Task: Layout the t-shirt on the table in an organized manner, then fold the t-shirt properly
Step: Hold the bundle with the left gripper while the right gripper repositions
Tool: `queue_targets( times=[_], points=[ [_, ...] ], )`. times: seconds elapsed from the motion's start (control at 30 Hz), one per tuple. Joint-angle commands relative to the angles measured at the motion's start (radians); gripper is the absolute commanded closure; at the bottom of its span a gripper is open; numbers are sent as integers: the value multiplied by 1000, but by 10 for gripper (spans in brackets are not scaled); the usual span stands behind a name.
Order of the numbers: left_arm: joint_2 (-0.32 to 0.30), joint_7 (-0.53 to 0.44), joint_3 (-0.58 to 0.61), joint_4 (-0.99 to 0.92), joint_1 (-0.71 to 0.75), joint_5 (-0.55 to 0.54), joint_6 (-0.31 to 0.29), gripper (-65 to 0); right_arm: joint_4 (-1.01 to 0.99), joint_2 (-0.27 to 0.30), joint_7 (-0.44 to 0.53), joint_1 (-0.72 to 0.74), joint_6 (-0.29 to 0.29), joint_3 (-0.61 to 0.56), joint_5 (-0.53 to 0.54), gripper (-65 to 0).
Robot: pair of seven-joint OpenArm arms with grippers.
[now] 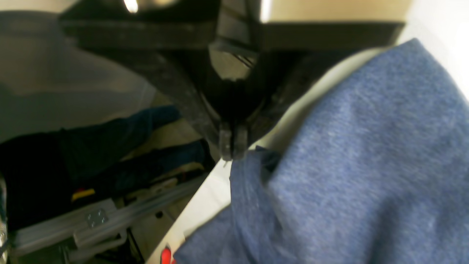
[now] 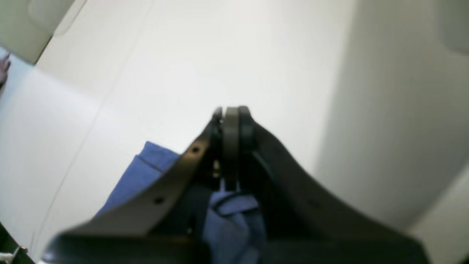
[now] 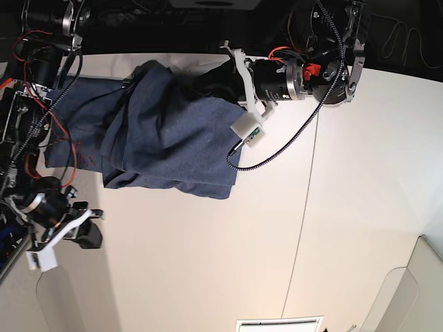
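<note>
White worktop (image 3: 208, 263) — blue t-shirt (image 3: 166, 131) bunched near far edge.
Left hand (image 1: 233, 145) closed on shirt edge; right hand (image 2: 231, 121) closed — nothing between its fingers.

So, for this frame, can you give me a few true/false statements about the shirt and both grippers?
1. The t-shirt lies spread flat and smooth. False: it is bunched and wrinkled, with layers folded over one another.
2. Both grippers are shut. True: the left gripper and the right gripper both have their jaws together.
3. The t-shirt sits in the middle of the table. False: it lies against one table edge, where the left gripper is.
4. The right gripper's tips point over bare white tabletop. True in the right wrist view.
</note>
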Motion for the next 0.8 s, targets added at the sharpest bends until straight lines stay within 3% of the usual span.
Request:
queue_targets(
  times=[0.0, 0.07, 0.13, 0.27, 0.4, 0.53, 0.77],
  points=[
    [2, -16, 0, 19, -5, -25, -12, 0, 44, 17, -5, 11, 18, 49, 39, -22],
    [2, -16, 0, 19, -5, -25, -12, 0, 69, 61, -36, -19, 39, 126, 69, -163],
    [2, -16, 0, 19, -5, -24, -12, 0, 61, 119, -33, -68, 42, 175, 67, -254],
    [2, -16, 0, 19, -6, -24, -12, 0, 18, 217, -18, -168, 41, 252, 79, -309],
    [2, -47, 0, 19, -6, -24, -12, 0, -153, 285, -18, -211, 41, 281, 195, -356],
    [2, -49, 0, 18, -14, -16, -12, 0, -393, 308, -17, -197, 70, 279, 296, -375],
    [2, -53, 0, 18, -22, 29, -12, 0, -616, 336, -18, -190, 90, 277, 303, -375]
  ],
)
